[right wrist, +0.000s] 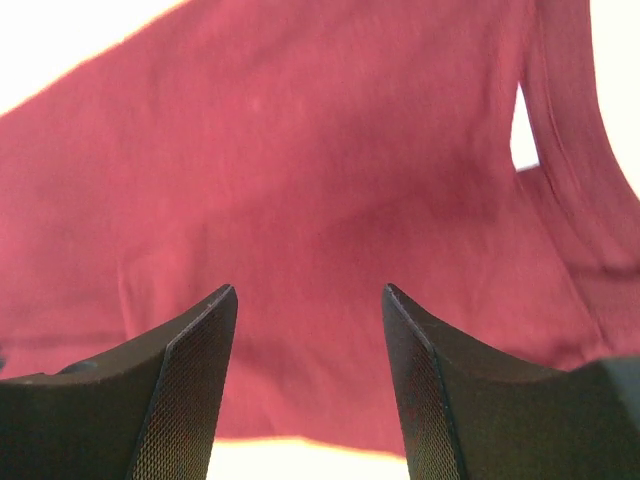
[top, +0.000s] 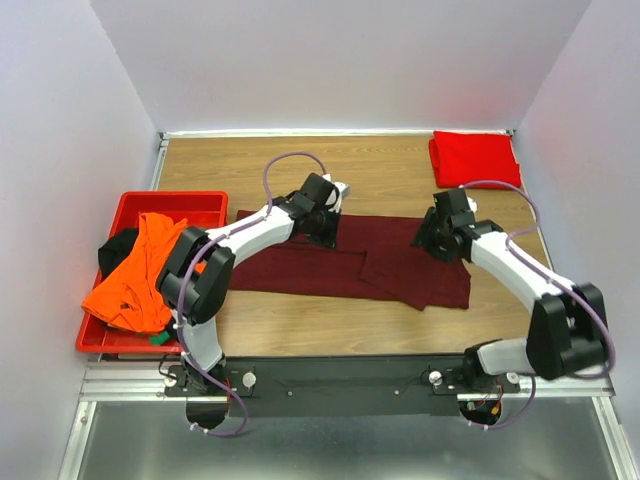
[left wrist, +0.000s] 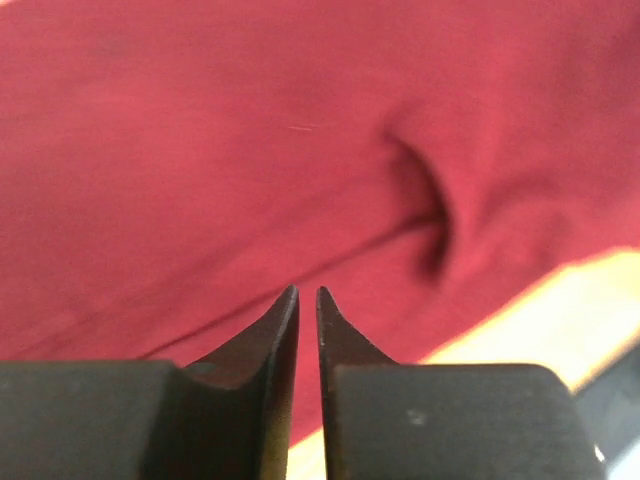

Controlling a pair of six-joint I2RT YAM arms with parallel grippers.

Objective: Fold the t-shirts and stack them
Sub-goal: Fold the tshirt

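Maroon t-shirt (top: 300, 268): spread flat across the middle of the desk (top: 300, 325)
Left end effector (left wrist: 307, 292): fingers almost together with only a thin slit between, no cloth seen in it, over the shirt's middle
Right end effector (right wrist: 310, 290): fingers well apart, holding nothing, over the shirt's right part
Step in hand: probably taking hold of the far edge to fold it
Doing it well: spread the left fingers first, pinch one layer on each side, lift evenly, keep the cloth taut

Four t-shirts (top: 330, 268), one tray (top: 176, 197), two arms (top: 250, 231)
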